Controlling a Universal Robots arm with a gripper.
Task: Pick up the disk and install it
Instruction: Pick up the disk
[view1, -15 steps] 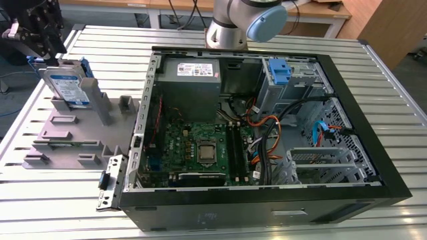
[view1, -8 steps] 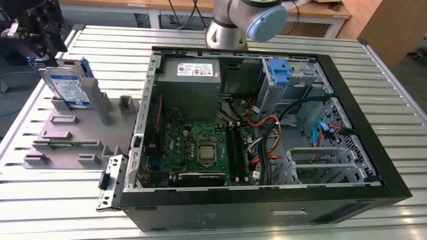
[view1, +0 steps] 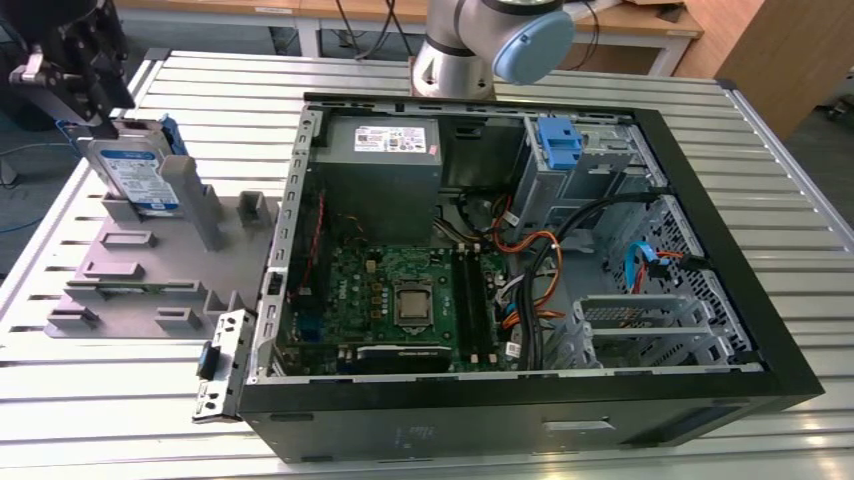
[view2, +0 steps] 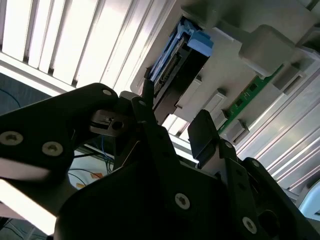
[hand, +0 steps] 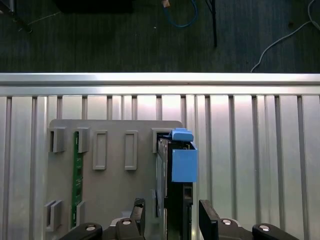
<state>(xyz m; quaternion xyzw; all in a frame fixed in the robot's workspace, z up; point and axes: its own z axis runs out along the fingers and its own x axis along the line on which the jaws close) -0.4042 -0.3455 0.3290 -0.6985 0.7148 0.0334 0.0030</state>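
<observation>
The disk (view1: 140, 172), a silver drive with a white-and-blue label in a blue carrier, stands on edge in a slot of the grey fixture (view1: 147, 270) at the exterior view's left. My gripper (view1: 83, 100) hangs just above its top end. In the first wrist view the open gripper (hand: 172, 217) straddles the disk (hand: 178, 165), one dark finger on each side with a small gap to the drive. The second wrist view gives the same picture: the disk (view2: 175, 62) beyond the gripper (view2: 175, 132), not clamped.
An open computer case (view1: 747, 300) lies at the exterior view's right, with a motherboard (view1: 400, 290), a grey power supply (view1: 387, 150), a blue bracket (view1: 561, 140), cables and a drive cage (view1: 641, 320). A green memory stick (hand: 77, 170) sits in the fixture. The slatted table's edge (hand: 160, 79) is near.
</observation>
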